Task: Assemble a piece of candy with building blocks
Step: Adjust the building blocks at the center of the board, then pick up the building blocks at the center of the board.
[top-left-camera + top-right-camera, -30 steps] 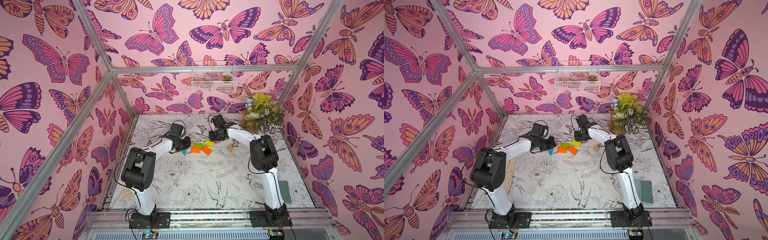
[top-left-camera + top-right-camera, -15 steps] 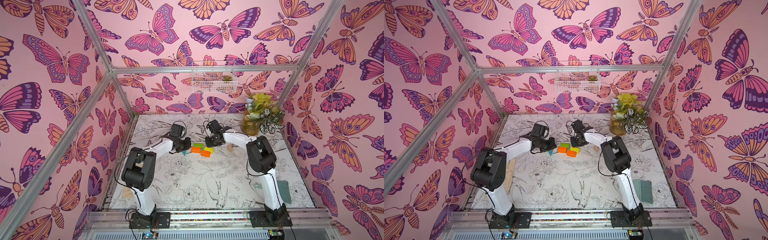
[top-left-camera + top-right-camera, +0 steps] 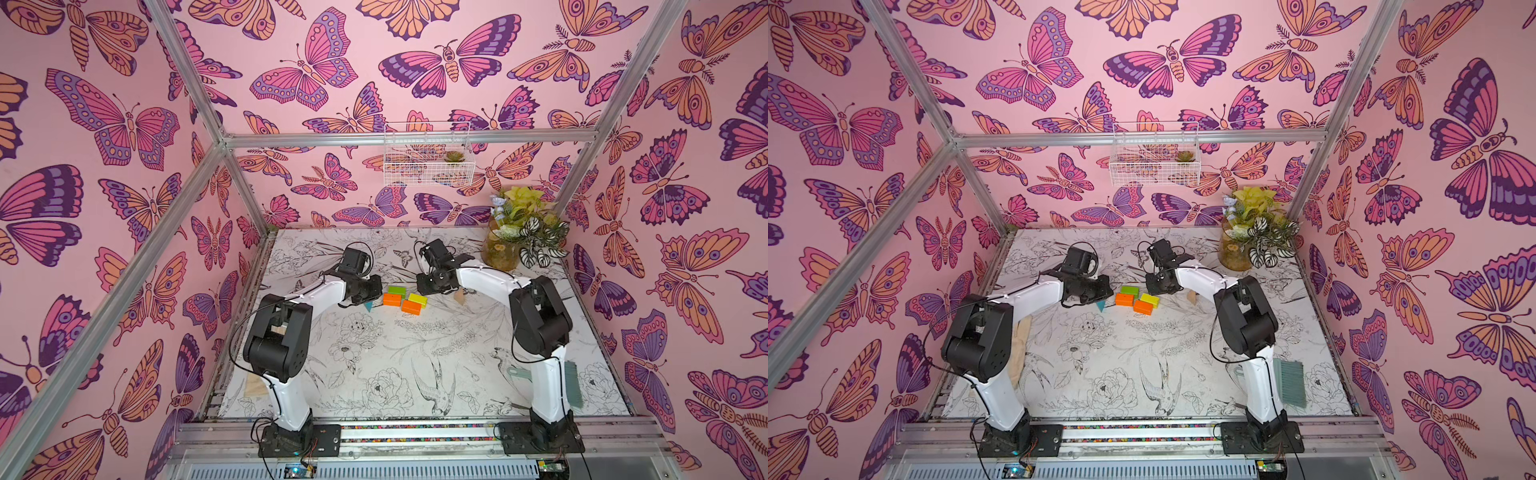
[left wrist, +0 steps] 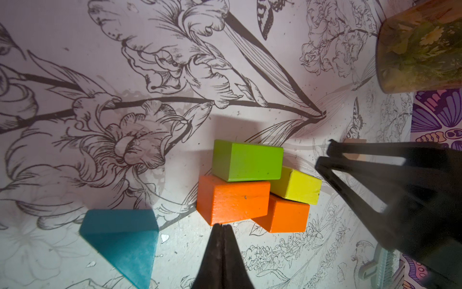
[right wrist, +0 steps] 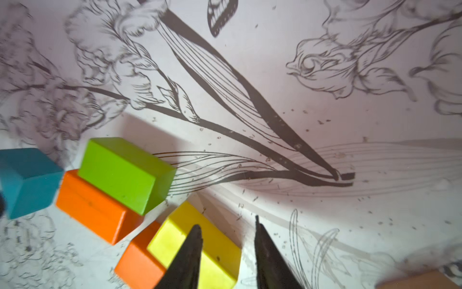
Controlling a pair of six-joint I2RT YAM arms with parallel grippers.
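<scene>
The left end effector (image 4: 221,226), clenched empty, hovers short of an orange block (image 4: 233,200). The right end effector (image 5: 227,222), parted and empty, hovers over the skewed yellow block (image 4: 296,186) in the counter's (image 3: 415,353) far half. Nudge it gently flush with the green block (image 4: 247,160).

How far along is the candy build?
Done: four bricks gathered; green block beside the first orange block, yellow block against the second orange block, that pair skewed, so no clean rectangle. In hand: nothing. The left fingers are shut, tips above the table, short of the first orange block; the right fingers are open over the yellow block. To do: square the bricks, then add the teal triangle and tan triangle, both lying apart.
</scene>
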